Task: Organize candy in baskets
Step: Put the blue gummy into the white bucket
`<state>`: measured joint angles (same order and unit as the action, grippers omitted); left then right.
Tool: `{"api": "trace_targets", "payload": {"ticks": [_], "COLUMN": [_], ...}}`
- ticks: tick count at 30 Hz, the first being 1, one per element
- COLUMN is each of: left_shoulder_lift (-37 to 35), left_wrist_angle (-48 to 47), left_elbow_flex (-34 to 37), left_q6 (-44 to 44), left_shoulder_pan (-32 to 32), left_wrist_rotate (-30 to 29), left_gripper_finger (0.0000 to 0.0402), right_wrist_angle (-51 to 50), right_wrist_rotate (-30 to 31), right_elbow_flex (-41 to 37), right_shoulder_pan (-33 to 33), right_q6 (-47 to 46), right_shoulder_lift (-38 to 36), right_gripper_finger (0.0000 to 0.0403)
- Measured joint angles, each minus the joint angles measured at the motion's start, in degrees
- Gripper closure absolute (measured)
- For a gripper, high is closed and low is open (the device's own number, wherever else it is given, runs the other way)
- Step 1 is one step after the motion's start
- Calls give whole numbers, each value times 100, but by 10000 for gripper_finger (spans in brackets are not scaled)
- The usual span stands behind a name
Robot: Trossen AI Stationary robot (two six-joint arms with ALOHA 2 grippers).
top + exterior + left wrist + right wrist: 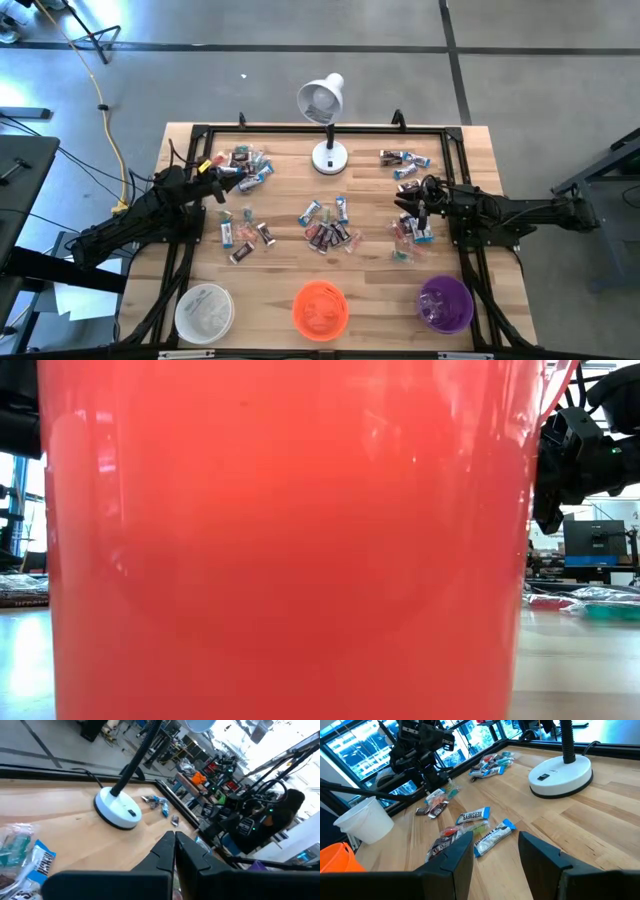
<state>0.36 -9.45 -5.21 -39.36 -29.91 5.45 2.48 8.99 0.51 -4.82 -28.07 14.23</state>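
Observation:
Wrapped candies lie on the wooden table in loose groups: far left (247,165), near left (245,235), centre (325,228), far right (402,160) and right (412,232). Three baskets stand along the near edge: white (205,310), orange (320,308) and purple (445,303). My left gripper (224,184) hovers at the left side beside the far-left group; it is shut (175,847) and holds nothing. My right gripper (410,205) hovers at the right side, open (495,855), with blue-wrapped candies (490,836) on the table just ahead of its fingers.
A white desk lamp stands on its round base (329,157) at the far middle, its head (320,98) over the far edge. A dark frame rail (320,128) runs round the table. The orange basket's wall (280,540) fills the low view.

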Motion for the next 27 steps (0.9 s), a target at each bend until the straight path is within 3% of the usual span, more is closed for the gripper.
{"api": "trace_targets", "payload": {"ticks": [7, 22, 27], "left_shoulder_lift": [0, 0, 0], "left_wrist_angle": [24, -87, -37], "left_elbow_flex": [0, 0, 0], "left_q6": [542, 108, 359], "left_shoulder_pan": [0, 0, 0], "left_wrist_rotate": [-335, -323, -460], "left_gripper_finger": [402, 402, 402], "right_wrist_angle": [-1, -7, -7], "right_wrist_rotate": [0, 0, 0], "right_elbow_flex": [0, 0, -1], "right_shoulder_pan": [-1, -2, -2], "right_q6": [2, 0, 1], "right_shoulder_lift": [0, 0, 0], "right_gripper_finger": [251, 251, 251]}}
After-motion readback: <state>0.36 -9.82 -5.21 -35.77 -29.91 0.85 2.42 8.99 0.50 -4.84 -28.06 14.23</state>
